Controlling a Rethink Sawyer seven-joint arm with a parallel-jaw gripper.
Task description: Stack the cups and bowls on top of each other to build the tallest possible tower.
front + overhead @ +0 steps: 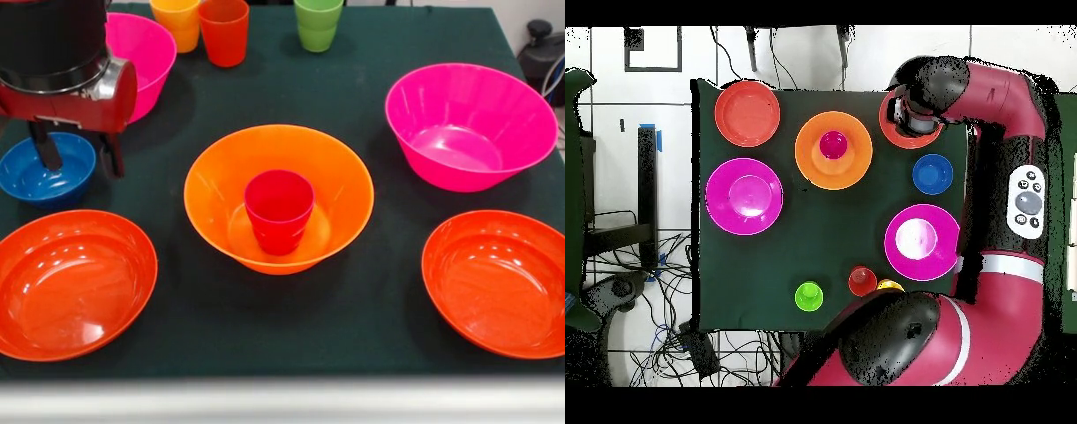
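1. Bench (371, 336): dark cloth, pieces spread out, none toppled.
2. Tower (279, 199) at centre frame: only orange bowl (221, 177) with red cup (279, 208) upright inside. Two levels done.
3. Tool (75, 152) at left of frame, fingers spread and holding nothing, both fingers high over the red-orange bowl at front left.
4. Step, as I read it: picking the red-orange bowl at front left, next tier.
5. Next move needs: close on the rim, lift clear, centre it on the red cup. Small footprint, so it could tip.
6. Spare cups (225, 31) top of frame.
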